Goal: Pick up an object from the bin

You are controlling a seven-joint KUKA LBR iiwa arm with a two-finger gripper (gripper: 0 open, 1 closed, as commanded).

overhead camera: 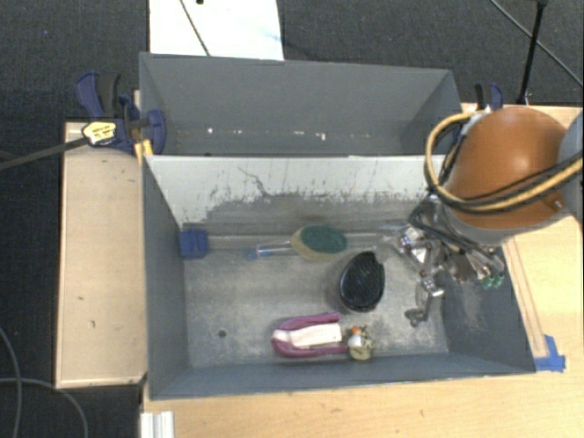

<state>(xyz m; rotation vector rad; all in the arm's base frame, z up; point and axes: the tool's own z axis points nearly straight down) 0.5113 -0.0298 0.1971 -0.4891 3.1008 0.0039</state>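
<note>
My gripper (421,305) hangs low over the right part of the bin floor, under the arm's orange dome. Nothing shows in it. Just to its left lies a black oval brush (361,282), a small gap away. Further left and back, a dish brush (318,241) with a green-and-beige head and a clear handle ending in a blue tip lies along the back wall. Near the front wall lies a pink and white object (308,336) with a small yellow-green piece (359,343) at its right end.
The bin's right wall slopes up close behind the gripper. The left half of the floor is partly bare grey metal, and the arm with its cables covers the bin's right rim.
</note>
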